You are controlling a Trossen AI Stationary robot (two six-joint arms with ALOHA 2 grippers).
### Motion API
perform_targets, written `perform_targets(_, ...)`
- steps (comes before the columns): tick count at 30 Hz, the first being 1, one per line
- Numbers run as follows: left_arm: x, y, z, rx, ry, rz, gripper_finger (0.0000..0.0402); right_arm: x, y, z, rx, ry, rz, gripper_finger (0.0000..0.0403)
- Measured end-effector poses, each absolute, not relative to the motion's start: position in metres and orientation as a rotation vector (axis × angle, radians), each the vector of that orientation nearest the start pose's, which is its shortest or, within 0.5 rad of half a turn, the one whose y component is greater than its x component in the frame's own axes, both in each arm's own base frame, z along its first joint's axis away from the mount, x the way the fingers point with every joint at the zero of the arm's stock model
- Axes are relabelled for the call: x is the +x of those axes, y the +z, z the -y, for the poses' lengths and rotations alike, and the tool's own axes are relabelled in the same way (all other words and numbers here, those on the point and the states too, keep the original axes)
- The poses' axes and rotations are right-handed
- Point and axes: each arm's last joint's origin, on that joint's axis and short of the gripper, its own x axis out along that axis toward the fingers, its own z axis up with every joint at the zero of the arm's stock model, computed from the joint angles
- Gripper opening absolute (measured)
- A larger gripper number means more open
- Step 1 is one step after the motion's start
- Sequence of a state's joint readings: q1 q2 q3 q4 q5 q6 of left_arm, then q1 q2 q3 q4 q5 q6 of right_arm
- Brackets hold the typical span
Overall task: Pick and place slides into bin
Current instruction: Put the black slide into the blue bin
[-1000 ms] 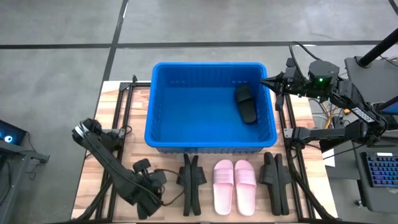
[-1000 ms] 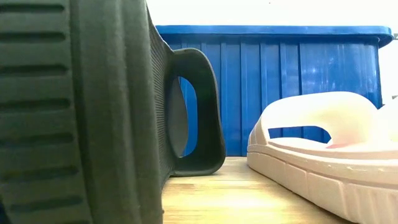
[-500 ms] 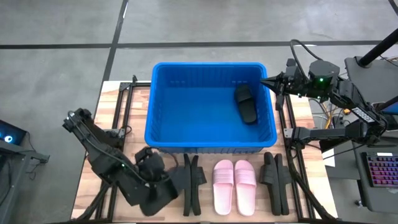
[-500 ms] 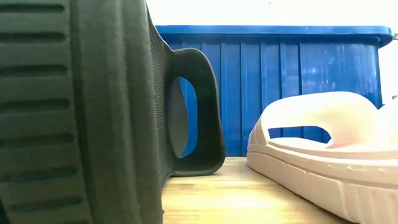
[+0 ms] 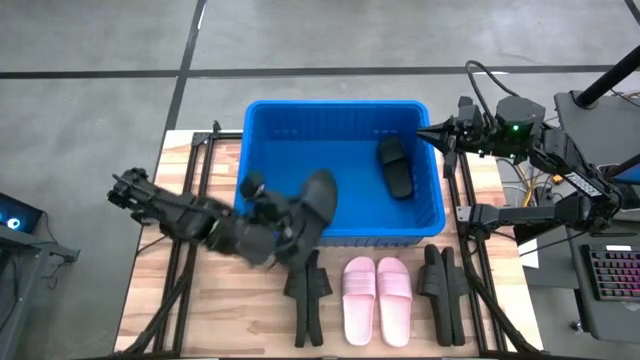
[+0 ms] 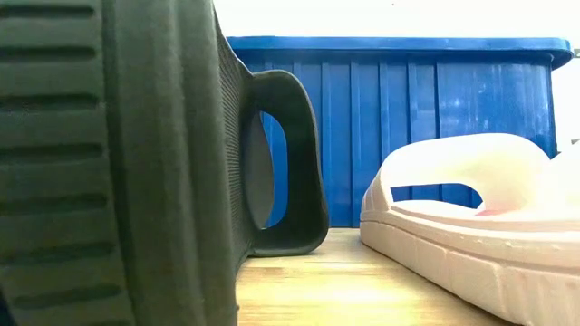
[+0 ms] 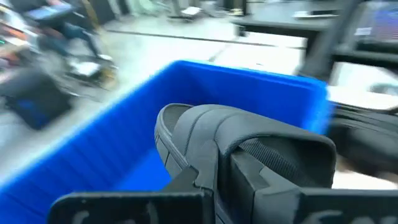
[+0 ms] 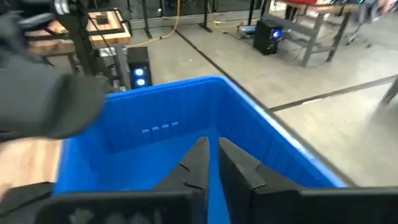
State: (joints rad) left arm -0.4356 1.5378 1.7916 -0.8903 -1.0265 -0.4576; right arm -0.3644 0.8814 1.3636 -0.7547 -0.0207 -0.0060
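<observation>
The blue bin (image 5: 262,215) stands at the table's middle far side, with one black slide (image 5: 395,166) lying inside at its right. My left gripper (image 5: 292,228) is shut on another black slide (image 5: 320,196), above the bin's near wall toward its left. That slide shows in the middle of the left wrist view (image 7: 205,134). On the table in front of the bin are a black pair on edge (image 5: 307,292), a pink pair (image 5: 377,298) lying flat, and another black pair on edge (image 5: 443,285). My right gripper (image 5: 428,131) is shut and empty over the bin's far right corner. My left gripper pinches the black slide between its two fingers (image 7: 202,183), near one end of it; the fingers hide the exact spot. The wide strap (image 7: 283,155) shows beside one finger. The fingers come from the table's left, slanting. The slide is lifted clear and juts out over the bin.
The low view is close behind the black pair's ribbed sole (image 6: 91,163) and strap (image 6: 283,163), with a pink slide (image 6: 471,213) and the bin's ribbed wall (image 6: 408,118) beyond. Bare wood lies left of the bin (image 5: 190,190). Equipment stands off the table's right edge.
My left gripper has risen from the table's near left part and swung toward the far edge and right, carrying the black slide. The slide is now lifted clear above the bin's near wall.
</observation>
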Motion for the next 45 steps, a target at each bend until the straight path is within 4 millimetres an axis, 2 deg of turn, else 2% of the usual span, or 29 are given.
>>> perform_targets(4, 0.298, 0.443, 0.074, 0.074, 0.745, -0.326, 0.0000, 0.129, 0.448, 0.044, 0.066, -0.257, -0.264, 0.0089)
perform_targets(10, 0.310, 0.447, 0.035, 0.162, 0.842, -0.336, 0.0000, 0.139, 0.451, 0.043, 0.076, -0.237, -0.225, 0.0189)
perform_targets(16, 0.317, 0.451, 0.009, 0.205, 0.846, -0.335, 0.0000, 0.156, 0.457, 0.046, 0.082, -0.228, -0.152, 0.0241)
perform_targets(23, 0.326, 0.453, -0.013, 0.178, 0.882, -0.258, 0.0000, 0.192, 0.442, 0.060, 0.161, -0.306, -0.218, 0.0239)
perform_targets(28, 0.340, 0.445, -0.022, 0.265, 0.902, -0.272, 0.0000, 0.216, 0.435, 0.063, 0.137, -0.293, -0.264, 0.0228)
perform_targets(36, 0.363, 0.429, -0.031, 0.382, 0.916, -0.334, 0.0000, 0.244, 0.444, 0.057, -0.161, -0.210, -0.296, 0.0226)
perform_targets(45, 0.365, 0.434, -0.031, 0.383, 0.910, -0.286, 0.0000, 0.258, 0.439, 0.057, -0.391, -0.187, -0.383, 0.0226)
